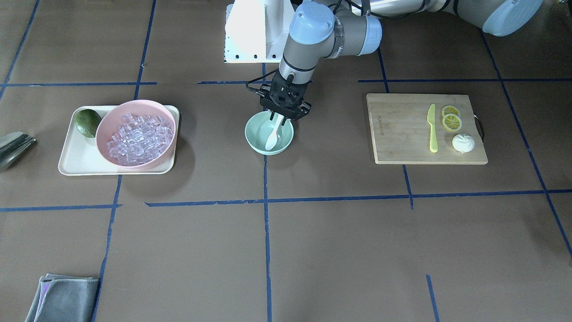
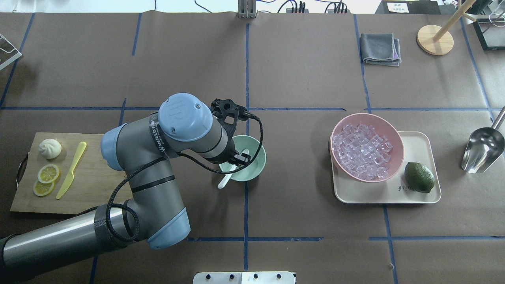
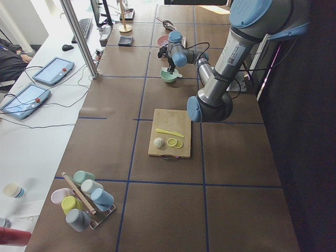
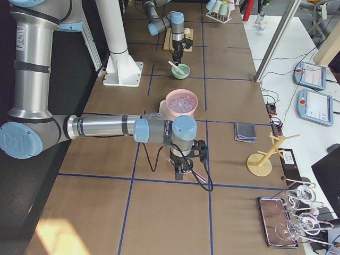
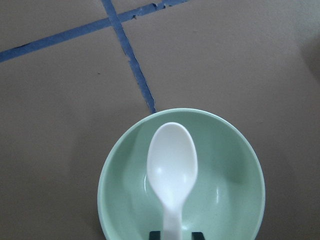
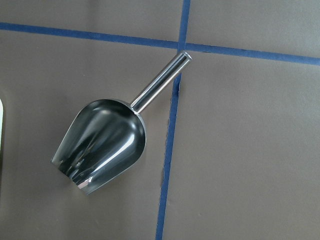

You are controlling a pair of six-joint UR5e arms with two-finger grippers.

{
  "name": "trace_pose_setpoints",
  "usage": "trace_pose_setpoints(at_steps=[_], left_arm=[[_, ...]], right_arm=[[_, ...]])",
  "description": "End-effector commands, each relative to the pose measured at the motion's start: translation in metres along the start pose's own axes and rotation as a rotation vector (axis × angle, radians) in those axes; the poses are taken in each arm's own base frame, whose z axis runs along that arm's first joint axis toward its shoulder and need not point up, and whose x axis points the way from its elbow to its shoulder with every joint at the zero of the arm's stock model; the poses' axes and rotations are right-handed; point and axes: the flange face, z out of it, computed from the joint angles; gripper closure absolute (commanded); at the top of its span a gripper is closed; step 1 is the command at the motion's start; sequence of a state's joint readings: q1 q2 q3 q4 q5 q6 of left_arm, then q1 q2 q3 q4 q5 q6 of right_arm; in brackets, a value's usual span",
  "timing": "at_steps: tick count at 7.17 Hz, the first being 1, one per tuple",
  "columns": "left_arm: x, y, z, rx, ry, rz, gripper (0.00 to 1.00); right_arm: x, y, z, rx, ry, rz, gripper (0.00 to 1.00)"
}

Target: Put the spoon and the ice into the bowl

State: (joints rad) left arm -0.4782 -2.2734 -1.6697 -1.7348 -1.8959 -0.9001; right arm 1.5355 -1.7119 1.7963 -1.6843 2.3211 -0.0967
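The white spoon [image 1: 271,139] has its scoop inside the mint-green bowl [image 1: 257,138] at the table's middle. My left gripper [image 1: 279,117] stands over the bowl's robot-side rim, opening around the spoon's handle. In the left wrist view the spoon [image 5: 171,165] lies over the bowl [image 5: 225,200], its handle between my fingertips at the bottom edge. The ice [image 1: 139,138] fills the pink bowl [image 1: 134,105], apart from the green bowl. My right gripper [image 4: 180,172] shows only in the exterior right view, and it is open. No ice shows in the green bowl.
The pink bowl and a dark green fruit [image 1: 88,122] sit on a cream tray [image 1: 71,165]. A metal scoop [image 6: 100,150] lies below my right wrist. A cutting board [image 1: 402,147] holds a yellow-green knife [image 1: 431,127], lemon slices and a bun. A grey cloth [image 1: 62,297] lies at the operators' edge.
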Motion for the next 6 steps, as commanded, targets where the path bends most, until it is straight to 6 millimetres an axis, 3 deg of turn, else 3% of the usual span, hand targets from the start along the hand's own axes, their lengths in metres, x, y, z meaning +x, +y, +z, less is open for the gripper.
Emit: trace_pose_setpoints(at_steps=[1,3,4,5,6], left_arm=[[0.0,-0.001,0.0,-0.003,-0.006,-0.005,0.0],[-0.02,-0.008,-0.014,-0.033,-0.071,-0.033,0.01],[-0.039,-0.009,-0.031,-0.058,-0.125,0.007,0.01],[-0.077,-0.008,-0.055,-0.076,-0.179,0.086,0.01],[-0.126,-0.01,-0.08,-0.067,-0.201,0.136,0.01]], right_arm=[[0.0,0.0,0.0,0.0,0.0,0.003,0.0],[-0.002,-0.003,-0.002,0.005,-0.002,0.005,0.0],[-0.005,-0.007,-0.005,0.012,-0.002,-0.006,0.0],[-0.007,-0.011,-0.006,0.048,0.0,-0.035,0.0],[-0.011,-0.013,-0.008,0.064,-0.003,-0.055,0.0]])
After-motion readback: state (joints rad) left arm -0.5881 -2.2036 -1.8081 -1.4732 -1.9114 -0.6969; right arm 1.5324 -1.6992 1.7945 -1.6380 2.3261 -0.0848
